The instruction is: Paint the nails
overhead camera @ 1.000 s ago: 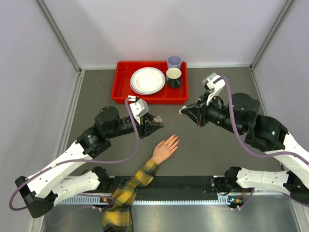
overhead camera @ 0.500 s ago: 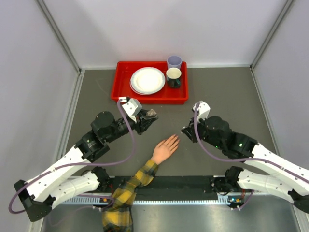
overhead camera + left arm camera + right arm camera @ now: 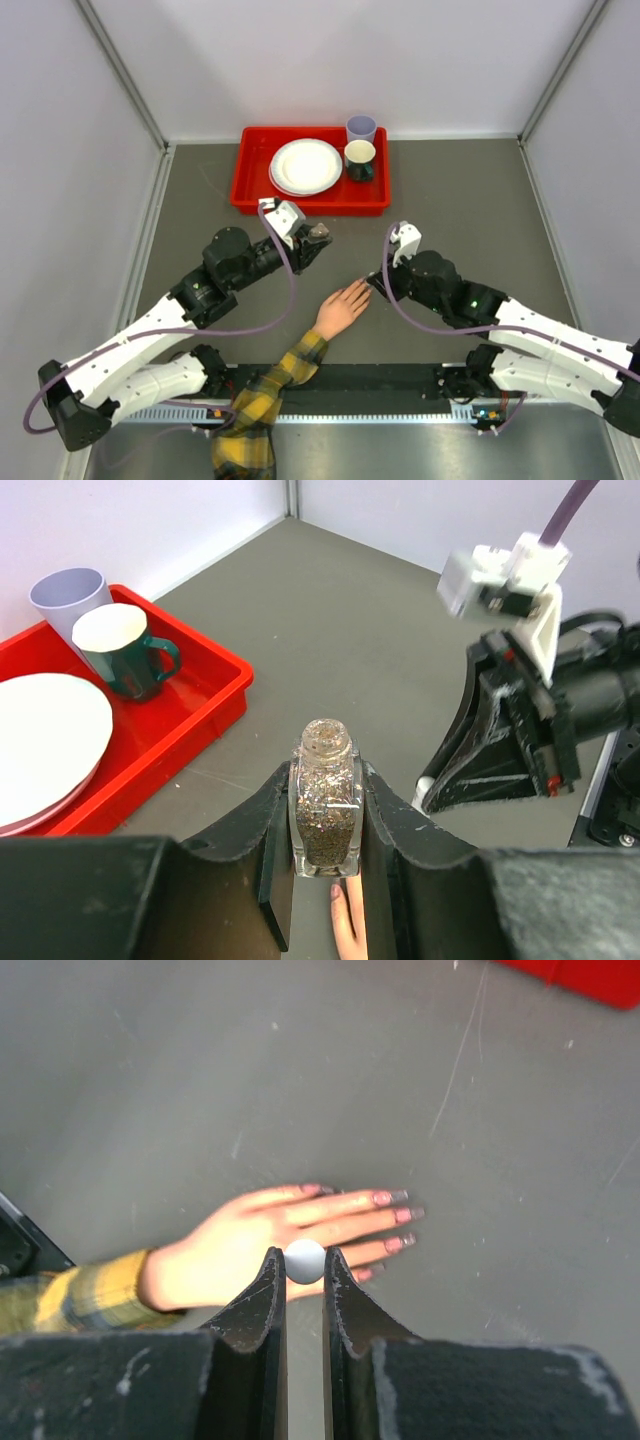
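The pale peach mannequin hand lies flat on the grey table, its arm in a yellow-and-black plaid sleeve. Its nails look pinkish in the right wrist view. My left gripper is shut on a small clear bottle of glittery polish, held upright above and behind the hand. Two fingers show below the bottle. My right gripper hovers at the fingertips and is shut on a white round-ended applicator, which sits over the fingers. Its brush end is hidden.
A red tray at the back holds a white plate, a dark green mug and a lavender cup. A black rail runs along the near edge. Grey walls enclose the table.
My right arm has come almost straight down to the hand's fingertips. My left gripper, still holding the bottle, has shifted slightly toward the tray.
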You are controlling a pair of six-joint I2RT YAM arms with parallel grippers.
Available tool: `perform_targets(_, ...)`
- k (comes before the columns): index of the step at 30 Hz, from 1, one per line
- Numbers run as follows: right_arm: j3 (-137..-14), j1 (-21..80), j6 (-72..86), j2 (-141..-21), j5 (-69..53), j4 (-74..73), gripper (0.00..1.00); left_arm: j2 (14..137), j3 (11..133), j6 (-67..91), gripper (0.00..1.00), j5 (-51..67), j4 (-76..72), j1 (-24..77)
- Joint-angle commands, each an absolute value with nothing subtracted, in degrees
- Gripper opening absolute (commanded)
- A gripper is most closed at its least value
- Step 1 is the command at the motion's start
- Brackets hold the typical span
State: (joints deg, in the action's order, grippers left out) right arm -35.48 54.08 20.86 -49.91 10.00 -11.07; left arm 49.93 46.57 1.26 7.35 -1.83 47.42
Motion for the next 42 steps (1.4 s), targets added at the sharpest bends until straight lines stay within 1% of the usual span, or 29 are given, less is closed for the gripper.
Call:
perform_targets(1,-34.3,53.4,21.6,-51.6,9.5,-5.7,0.00,50.1,47.1,-1.0,0.00,6.5,-6.5,47.4)
perform_targets(19,-28.7,52.1,22.3,-57.2,10.0,-0.4,0.00,51.2,47.5,-1.1,0.00,7.4,-6.8,46.9)
perform_targets(42,-27.1,51.1,23.6,-63.5,11.8,3.2,0.00,52.3,47.2,-0.4,0.00,9.2,-7.1,45.7)
